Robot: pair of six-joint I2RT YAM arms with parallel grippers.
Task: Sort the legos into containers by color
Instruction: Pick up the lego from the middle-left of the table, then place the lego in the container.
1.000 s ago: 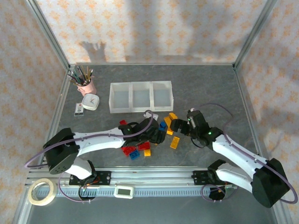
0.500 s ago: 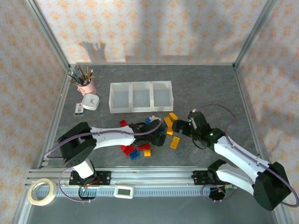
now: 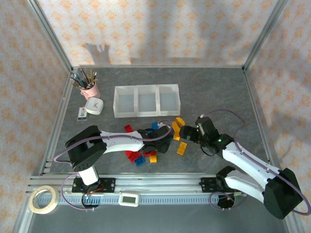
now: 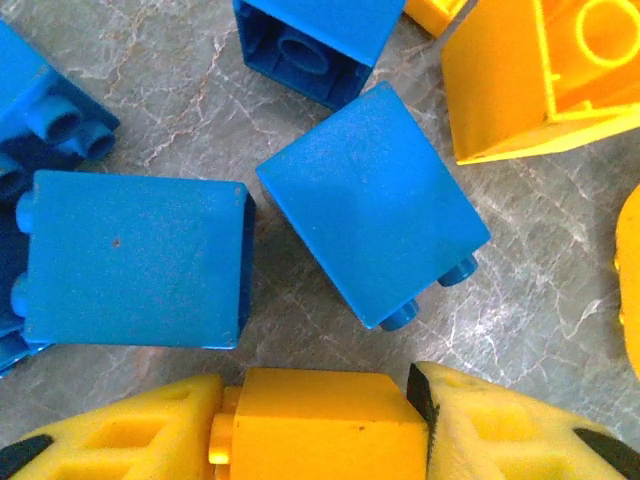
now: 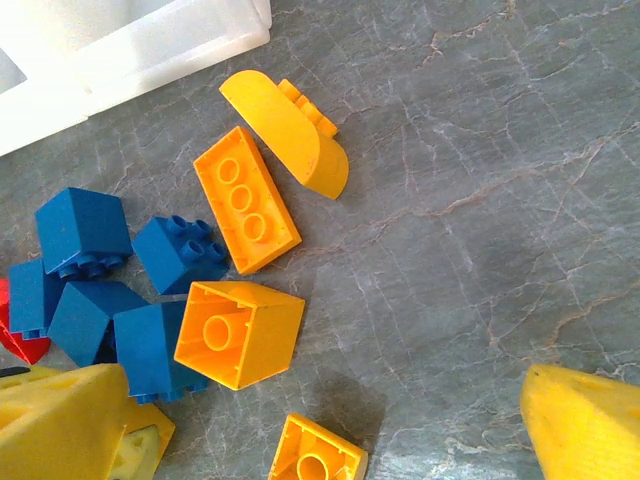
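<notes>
Our left claw (image 4: 318,398) pinches a small yellow-orange plastic brick (image 4: 322,428), with blue plastic bricks (image 4: 370,205) lying just ahead of it. Our right claw (image 5: 340,425) gapes wide and empty, translucent white plastic bins (image 5: 150,50) farther ahead.

Left end effector (image 4: 316,398) narrowed, jaws now pressed onto yellow brick (image 4: 330,432); left arm (image 3: 112,141) swung away from worktop's (image 3: 218,92) left edge.

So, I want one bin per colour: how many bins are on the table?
3, joined in one row at the far middle of the table: left bin, middle bin, right bin. None seems hidden.
</notes>
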